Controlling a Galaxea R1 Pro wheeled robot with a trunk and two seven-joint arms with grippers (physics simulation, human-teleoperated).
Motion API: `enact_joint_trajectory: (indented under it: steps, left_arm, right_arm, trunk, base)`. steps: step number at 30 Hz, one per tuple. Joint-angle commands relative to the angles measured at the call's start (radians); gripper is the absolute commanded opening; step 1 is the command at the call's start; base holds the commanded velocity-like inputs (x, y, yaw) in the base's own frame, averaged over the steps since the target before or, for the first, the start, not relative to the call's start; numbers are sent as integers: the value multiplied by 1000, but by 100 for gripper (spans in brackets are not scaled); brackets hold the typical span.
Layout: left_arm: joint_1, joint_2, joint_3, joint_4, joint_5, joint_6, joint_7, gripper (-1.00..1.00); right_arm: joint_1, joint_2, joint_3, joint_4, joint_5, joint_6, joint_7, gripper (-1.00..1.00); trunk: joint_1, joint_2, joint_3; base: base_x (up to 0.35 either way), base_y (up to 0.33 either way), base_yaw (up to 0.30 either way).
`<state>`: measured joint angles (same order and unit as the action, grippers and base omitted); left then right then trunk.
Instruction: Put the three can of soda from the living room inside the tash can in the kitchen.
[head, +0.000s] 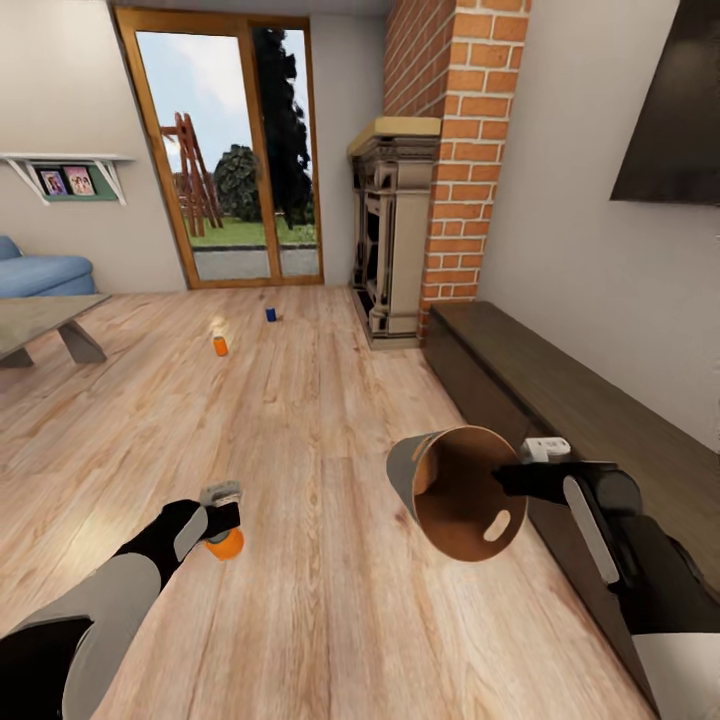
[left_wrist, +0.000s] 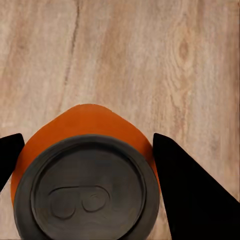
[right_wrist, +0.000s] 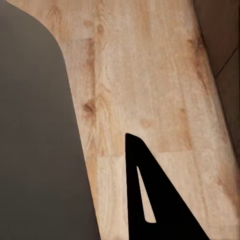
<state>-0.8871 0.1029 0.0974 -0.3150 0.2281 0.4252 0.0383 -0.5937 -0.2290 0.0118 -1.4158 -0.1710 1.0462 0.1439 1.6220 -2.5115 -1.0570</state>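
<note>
The left gripper (head: 222, 525) has its fingers (left_wrist: 187, 190) closed on either side of an orange can (head: 225, 543), low over the wood floor (head: 300, 420). The right gripper (head: 512, 478) pinches the rim of a tilted bin (head: 455, 492). Farther off on the floor stand another orange can (head: 220, 346) and a blue can (head: 270, 314), near the glass doors (head: 225, 150).

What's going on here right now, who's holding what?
The robot is in the living room. Its left pincer is around an orange can, whose lid sits between the two fingers in the left wrist view. The right pincer holds the trash can by its rim, tilted with its opening toward the camera. Another orange can and a blue can stand on the wood floor near the glass doors.
</note>
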Motion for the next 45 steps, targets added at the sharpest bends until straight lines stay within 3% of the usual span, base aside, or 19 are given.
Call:
enact_joint_trajectory:
  steps: [1, 5, 6, 8, 11, 15, 17, 22, 27, 30, 31, 34, 39, 40, 41, 45]
  left_arm:
    - [0, 1, 0, -48, -4, 10, -1, -100]
    - [0, 1, -2, -120, -4, 65, -1, -100]
    - [0, 3, -2, -225, -4, 142, -1, -100]
    - [0, 3, -2, -286, -3, 189, -1, -100]
    - [0, 9, -2, -455, 0, 352, -3, -100]
    - [0, 11, -1, -559, 3, 452, -17, -100]
    - [0, 12, -1, -633, 5, 526, -34, -100]
    - [0, 13, -1, -748, 6, 622, -48, -100]
    - [0, 14, -1, -800, 9, 622, -80, -100]
    - [0, 18, -2, -808, 12, 622, -177, -100]
    - [0, 23, -3, -809, 13, 622, -238, -100]
    - [0, 28, -7, -813, 14, 622, -285, -100]
    - [0, 33, -39, -821, 15, 622, -408, -100]
    - [0, 36, -44, -822, 15, 622, -456, -100]
    - [0, 49, -51, -822, 14, 622, -518, -100]
    - [0, 73, -76, -823, 14, 622, -629, -100]
  right_arm:
    - [-7, -1, 1, 18, -24, 1, 0, -100]
    - [-34, -3, 2, 76, -24, 1, 1, -100]
    - [-80, -15, 9, 157, -25, 1, 6, -100]
    - [-96, -26, 18, 189, -25, 1, 8, -100]
    - [-125, -46, 78, 260, -28, 1, 28, -100]
    - [-161, -48, 120, 351, -28, 1, 72, -100]
    - [-210, -48, 155, 461, -28, 1, 109, -100]
    - [-289, -42, 208, 624, -27, 1, 142, -100]
    - [-319, -36, 237, 676, -27, 1, 148, -100]
    - [-327, -33, 258, 690, -27, 1, 150, -100]
    - [-334, -30, 264, 697, -27, 1, 150, -100]
    - [-344, -22, 268, 723, -26, 1, 148, -100]
    - [-414, 8, 273, 872, -22, 1, 138, -100]
    - [-427, 17, 274, 908, -21, 1, 136, -100]
    - [-436, 27, 277, 933, -21, 1, 133, -100]
    - [-448, 58, 311, 973, -21, 1, 121, -100]
  trunk:
    - [0, 0, 4]
    - [-2, 1, 19]
    - [-3, 1, 23]
    - [-4, 2, 31]
    - [-5, 3, 43]
    - [-7, 4, 58]
    - [-8, 4, 66]
    - [-10, 5, 85]
    - [-12, 6, 104]
    - [-13, 7, 116]
    - [-14, 7, 120]
    - [-15, 8, 132]
    - [-17, 9, 151]
    - [-18, 9, 155]
    - [-18, 10, 159]
    - [-20, 11, 174]
  base:
    - [0, 0, 0]
    - [0, 0, 0]
    - [0, 0, 0]
    - [0, 0, 0]
    - [0, 0, 0]
    - [0, 0, 0]
    - [0, 0, 0]
    - [0, 0, 0]
    - [0, 0, 0]
    - [0, 0, 0]
    - [0, 0, 0]
    - [0, 0, 0]
    - [0, 0, 0]
    - [0, 0, 0]
    - [0, 0, 0]
    - [0, 0, 0]
